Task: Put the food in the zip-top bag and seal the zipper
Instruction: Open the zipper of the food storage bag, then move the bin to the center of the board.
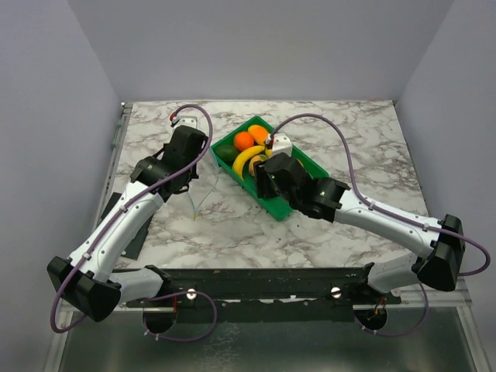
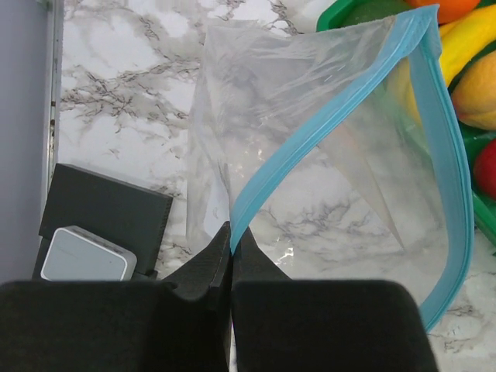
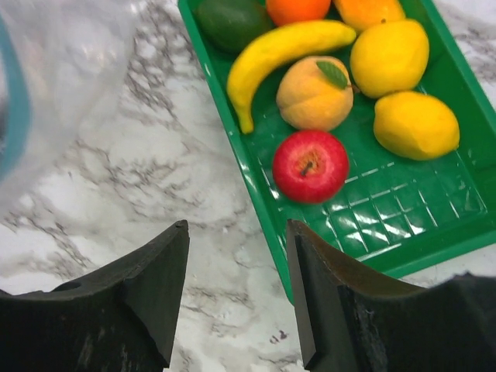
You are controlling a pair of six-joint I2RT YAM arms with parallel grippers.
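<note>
A marble-patterned surface [image 2: 116, 93] holds a green tray [image 3: 403, 205] of toy fruit, with a clear zip-top bag [image 2: 310, 139] beside it.

The left hand [image 2: 231, 232] is closed, its two black fingers [image 2: 205, 271] pressed together on the bag's mouth edge. They pinch the light blue zipper [image 2: 333, 116] partway along one of its two strips. From that pinch the bag spreads away from the hand toward the tray. Its mouth gapes wide, the two zipper strips parting into a long loop that faces the tray's near rim. The bag has no fruit in it. It sits on the left arm's side of the tray, close to the rim. Whether the bag's body touches the surface cannot be told.

The right hand [image 3: 237, 232] is part open and holds nothing. It hovers well above the tray's long rim on the bag side, near one corner, with the red apple [image 3: 310, 165] just ahead of its fingertips.

All the food lies in the tray, eight pieces in all:
- one red apple
- one yellow banana [image 3: 283, 50]
- one peach-coloured fruit with a green leaf [image 3: 314, 93], touching the banana
- two lemons [image 3: 390, 56] [image 3: 416, 124], side by side along the rim far from the bag
- two oranges [image 3: 298, 9] [image 3: 368, 12] at the tray's far end
- one dark green piece [image 3: 232, 22] in the far corner nearest the bag

On the far side of the bag from the tray lies a black mat [image 2: 108, 217] with a small white box [image 2: 85, 254] beside it.
</note>
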